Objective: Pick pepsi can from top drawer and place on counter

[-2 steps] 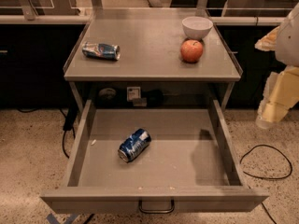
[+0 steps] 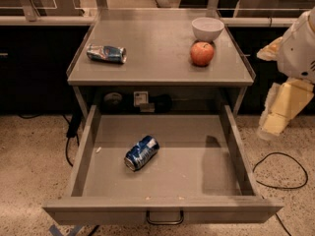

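The pepsi can lies on its side in the open top drawer, left of the middle, with its silver end toward the front. The drawer is pulled fully out, with a dark loop handle on its front. The counter is above it. My gripper hangs at the far right, outside the drawer's right wall and above floor level, well away from the can.
On the counter lie a crushed silver-blue can at the left, a red apple and a white bowl at the right. A black cable loops on the floor to the right.
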Tool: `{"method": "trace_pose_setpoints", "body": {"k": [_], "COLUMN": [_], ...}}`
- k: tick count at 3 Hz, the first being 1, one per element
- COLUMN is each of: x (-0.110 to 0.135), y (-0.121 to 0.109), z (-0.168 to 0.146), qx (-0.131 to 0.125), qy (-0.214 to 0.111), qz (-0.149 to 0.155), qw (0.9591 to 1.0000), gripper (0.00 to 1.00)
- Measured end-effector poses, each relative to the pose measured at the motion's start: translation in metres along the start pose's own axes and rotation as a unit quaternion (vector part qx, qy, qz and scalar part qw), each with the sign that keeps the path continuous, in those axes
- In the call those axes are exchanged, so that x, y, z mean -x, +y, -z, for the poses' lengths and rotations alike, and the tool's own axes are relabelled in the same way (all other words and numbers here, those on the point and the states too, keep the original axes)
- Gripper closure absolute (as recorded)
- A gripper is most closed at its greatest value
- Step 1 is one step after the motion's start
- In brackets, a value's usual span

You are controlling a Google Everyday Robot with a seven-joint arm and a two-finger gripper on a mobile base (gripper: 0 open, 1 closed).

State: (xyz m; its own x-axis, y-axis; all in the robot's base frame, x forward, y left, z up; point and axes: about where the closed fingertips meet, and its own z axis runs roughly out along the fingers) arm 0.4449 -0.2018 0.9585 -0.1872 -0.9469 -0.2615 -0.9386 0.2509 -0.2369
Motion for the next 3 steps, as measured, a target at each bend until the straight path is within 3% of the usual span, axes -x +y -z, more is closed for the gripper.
{"method": "trace_pose_setpoints", "body": {"k": [1, 2, 3], "x": [0.012, 0.041, 0.056], "y": [0.006, 0.02, 0.03], "z": [-0.038, -0.086, -0.113], "qx": [0.023, 0.049, 0.06], "qy": [-0.046, -0.088, -0.107], "qz": [-0.002, 0.017, 0.027], "qw": [0.9987, 0.9948, 0.992], "gripper": [0.0, 0.0, 0.0]}}
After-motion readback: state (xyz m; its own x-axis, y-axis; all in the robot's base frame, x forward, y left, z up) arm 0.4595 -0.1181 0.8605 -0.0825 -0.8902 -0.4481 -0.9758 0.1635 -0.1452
